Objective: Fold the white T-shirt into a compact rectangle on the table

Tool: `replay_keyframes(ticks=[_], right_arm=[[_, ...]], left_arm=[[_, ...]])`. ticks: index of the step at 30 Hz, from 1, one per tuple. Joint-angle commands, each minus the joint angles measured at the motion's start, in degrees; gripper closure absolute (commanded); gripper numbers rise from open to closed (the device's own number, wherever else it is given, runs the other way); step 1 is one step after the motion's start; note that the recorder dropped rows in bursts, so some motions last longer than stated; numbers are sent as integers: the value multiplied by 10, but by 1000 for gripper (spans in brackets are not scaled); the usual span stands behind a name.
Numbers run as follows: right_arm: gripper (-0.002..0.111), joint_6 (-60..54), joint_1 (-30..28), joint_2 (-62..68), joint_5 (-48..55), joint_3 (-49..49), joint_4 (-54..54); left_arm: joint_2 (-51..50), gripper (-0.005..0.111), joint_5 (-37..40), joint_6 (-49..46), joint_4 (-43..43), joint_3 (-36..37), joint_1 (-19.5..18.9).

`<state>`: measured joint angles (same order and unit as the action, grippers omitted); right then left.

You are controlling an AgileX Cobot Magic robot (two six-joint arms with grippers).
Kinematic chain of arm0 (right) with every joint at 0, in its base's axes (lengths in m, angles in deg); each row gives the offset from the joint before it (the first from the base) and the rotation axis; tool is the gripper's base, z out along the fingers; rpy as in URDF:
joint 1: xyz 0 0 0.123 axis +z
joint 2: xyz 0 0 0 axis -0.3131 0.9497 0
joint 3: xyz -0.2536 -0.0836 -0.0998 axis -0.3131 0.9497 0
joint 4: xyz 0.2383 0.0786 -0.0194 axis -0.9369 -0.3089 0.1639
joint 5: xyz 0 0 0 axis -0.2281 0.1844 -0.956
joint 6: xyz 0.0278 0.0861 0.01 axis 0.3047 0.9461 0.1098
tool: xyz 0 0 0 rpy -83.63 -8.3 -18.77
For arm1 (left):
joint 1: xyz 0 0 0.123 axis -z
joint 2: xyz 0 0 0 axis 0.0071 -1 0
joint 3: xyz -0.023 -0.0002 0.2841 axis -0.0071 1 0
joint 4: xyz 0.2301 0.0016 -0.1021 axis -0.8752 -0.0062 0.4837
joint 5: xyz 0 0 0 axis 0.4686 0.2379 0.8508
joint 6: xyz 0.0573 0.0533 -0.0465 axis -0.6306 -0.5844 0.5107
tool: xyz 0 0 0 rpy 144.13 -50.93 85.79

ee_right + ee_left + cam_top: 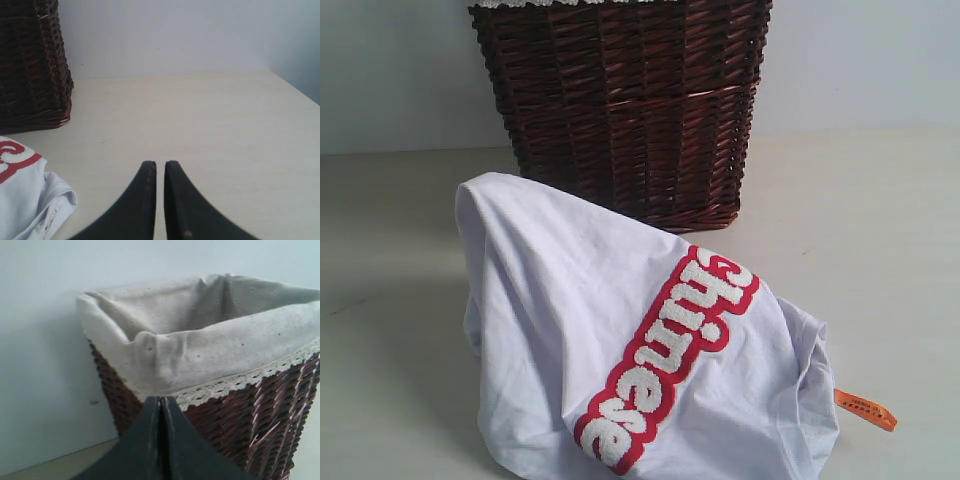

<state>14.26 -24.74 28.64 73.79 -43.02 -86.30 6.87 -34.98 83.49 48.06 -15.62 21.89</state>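
Note:
The white T-shirt [620, 340] lies bunched in a heap on the table [860, 220], its red band with fuzzy white lettering running diagonally across the front. Neither gripper shows in the exterior view. My left gripper [161, 399] is shut with nothing in it and hangs in the air, pointing at a top corner of the basket. My right gripper [160, 164] hovers over bare table [210, 115], its fingers almost together with only a thin slit and nothing between them. An edge of the T-shirt [25, 200] lies apart from it, to one side.
A dark brown wicker basket [630, 110] with a cream cloth liner [200, 340] and lace trim stands behind the shirt, against a pale wall. An orange tag [865, 409] sticks out at the shirt's right edge. The basket's base [30, 65] shows in the right wrist view.

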Motion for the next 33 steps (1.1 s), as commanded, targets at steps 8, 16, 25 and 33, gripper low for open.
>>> replay_keyframes(ticks=[8, 16, 25, 33], right_arm=[[101, -3, 2, -3, -3, 3, 0], [101, -3, 2, -3, -3, 3, 0], [101, -3, 2, -3, -3, 3, 0], [101, -3, 2, -3, -3, 3, 0]], left_arm=[[361, 107, 92, 22, 27, 183, -4], [560, 107, 347, 21, 28, 326, -4], [636, 107, 422, 22, 10, 351, -5], [698, 107, 296, -7, 11, 425, -10]])
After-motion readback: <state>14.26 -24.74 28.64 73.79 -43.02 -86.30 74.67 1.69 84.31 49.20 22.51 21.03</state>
